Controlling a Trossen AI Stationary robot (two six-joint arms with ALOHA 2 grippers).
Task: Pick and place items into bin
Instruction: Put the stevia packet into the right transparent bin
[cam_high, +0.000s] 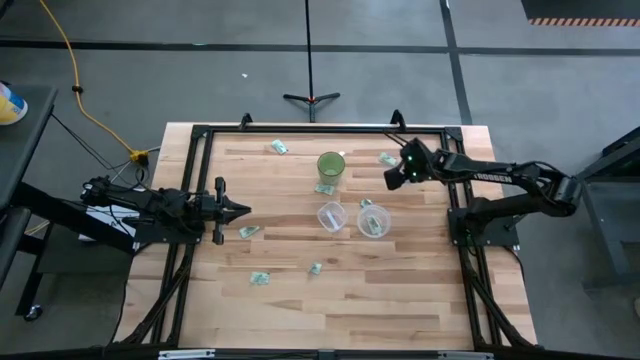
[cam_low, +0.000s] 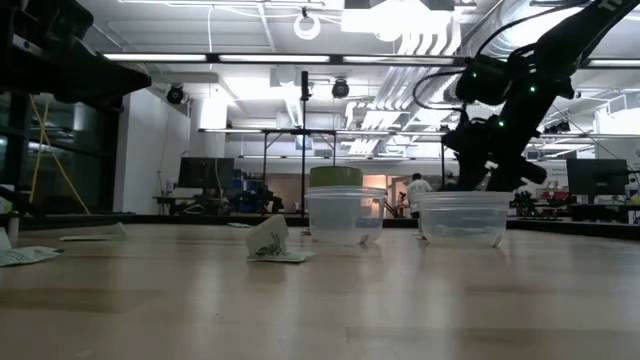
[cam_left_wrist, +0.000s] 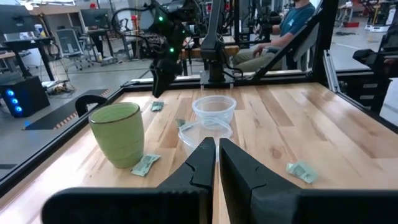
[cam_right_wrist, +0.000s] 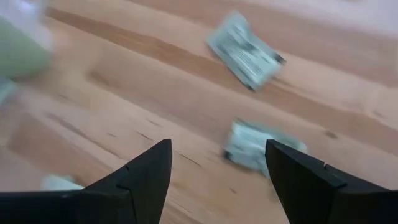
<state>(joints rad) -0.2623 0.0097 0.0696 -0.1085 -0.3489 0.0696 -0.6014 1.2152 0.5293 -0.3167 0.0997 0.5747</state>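
Observation:
Several small pale green-and-white packets lie flat and scattered on the wooden table, among them one near the far edge (cam_high: 279, 147), one by the green cup (cam_high: 325, 188) and one close to my left gripper (cam_high: 248, 231). My right gripper (cam_high: 392, 180) hovers open over the far right part of the table. In the right wrist view its open gripper (cam_right_wrist: 217, 149) points down at two packets (cam_right_wrist: 245, 56) (cam_right_wrist: 252, 146), the nearer one lying between the fingers' lines. My left gripper (cam_high: 235, 210) (cam_left_wrist: 216, 155) is shut and waits at the table's left side.
A green cup (cam_high: 331, 166) stands mid-table toward the far edge. Two clear plastic containers (cam_high: 331, 215) (cam_high: 373, 221) stand side by side at the centre, and the right one holds a packet. A black frame (cam_high: 300, 130) borders the table. A person sits beyond the table (cam_left_wrist: 292, 25).

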